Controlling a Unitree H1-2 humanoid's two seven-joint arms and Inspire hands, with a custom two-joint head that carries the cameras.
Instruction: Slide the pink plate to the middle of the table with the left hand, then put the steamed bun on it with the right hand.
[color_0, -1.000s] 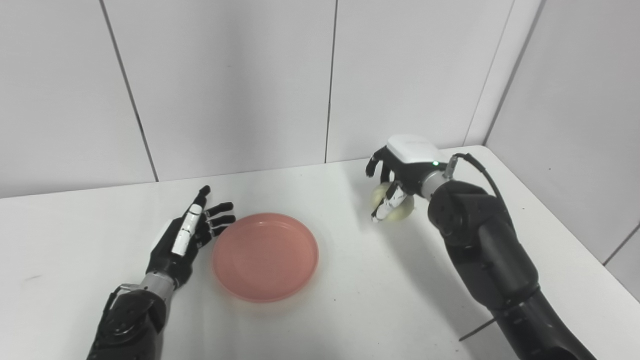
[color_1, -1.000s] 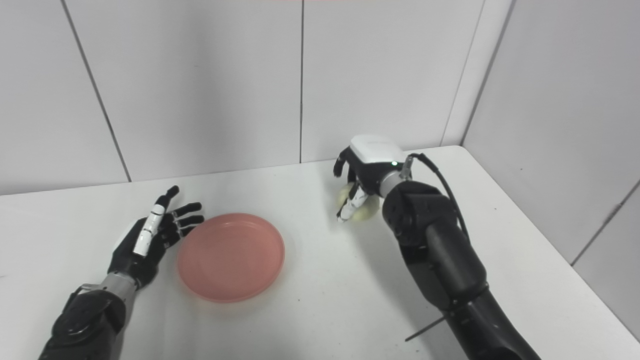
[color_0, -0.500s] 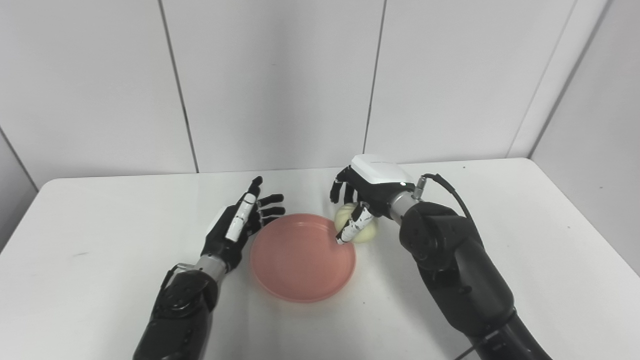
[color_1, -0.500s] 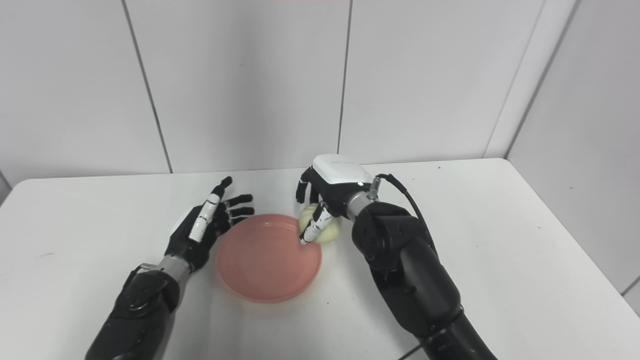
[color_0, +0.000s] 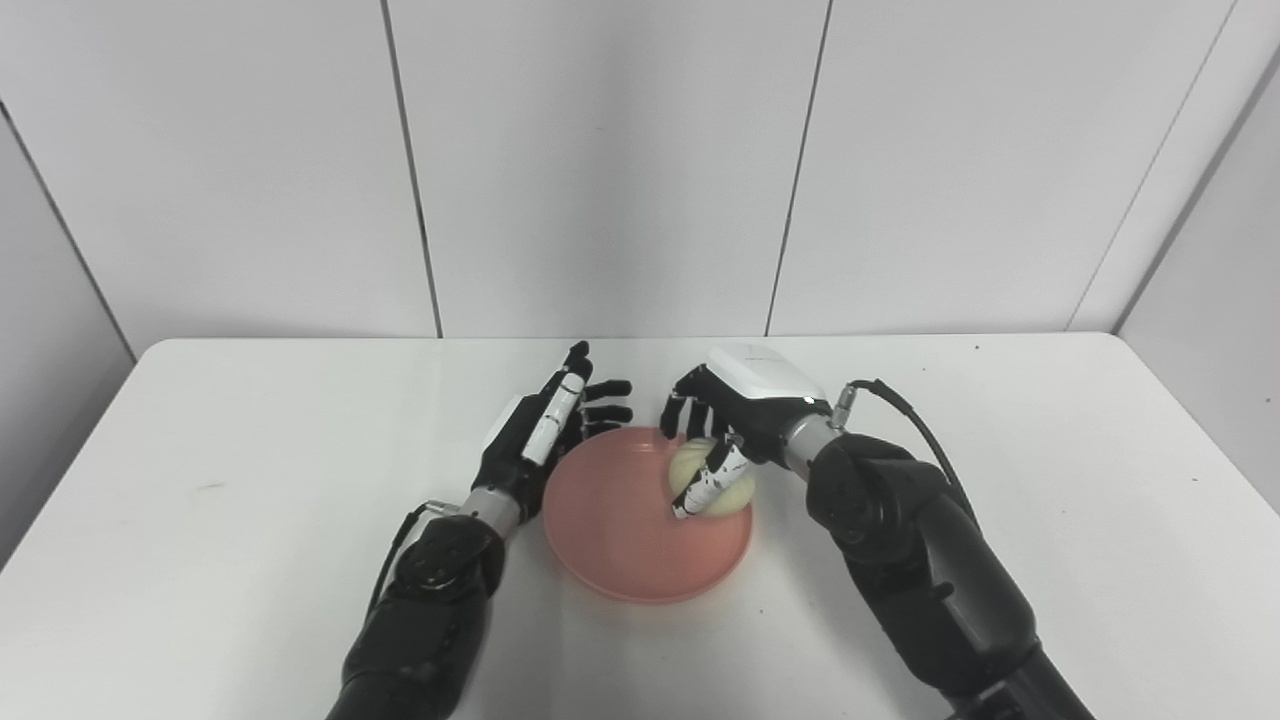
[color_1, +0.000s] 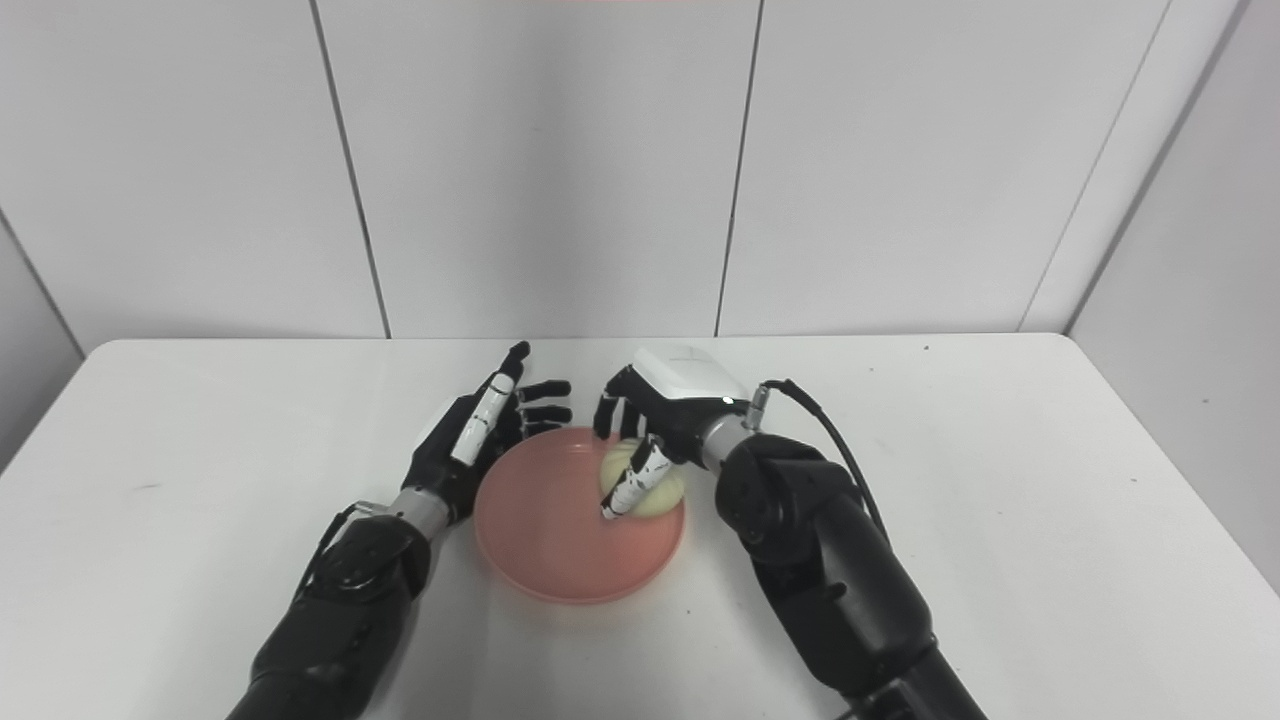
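Note:
A pink plate lies near the middle of the white table. My right hand is shut on a pale steamed bun and holds it over the plate's right part; I cannot tell whether the bun touches the plate. My left hand is open, its fingers spread, at the plate's left far rim. In the right eye view the plate, the bun, the left hand and the right hand show the same way.
White wall panels stand close behind the table's far edge. A black cable loops from my right wrist. Bare table lies to the left and right of both arms.
The camera has swung left, shifting the whole picture. My right hand has carried the bun from the table's right side to above the plate. My left hand stays open beside the plate.

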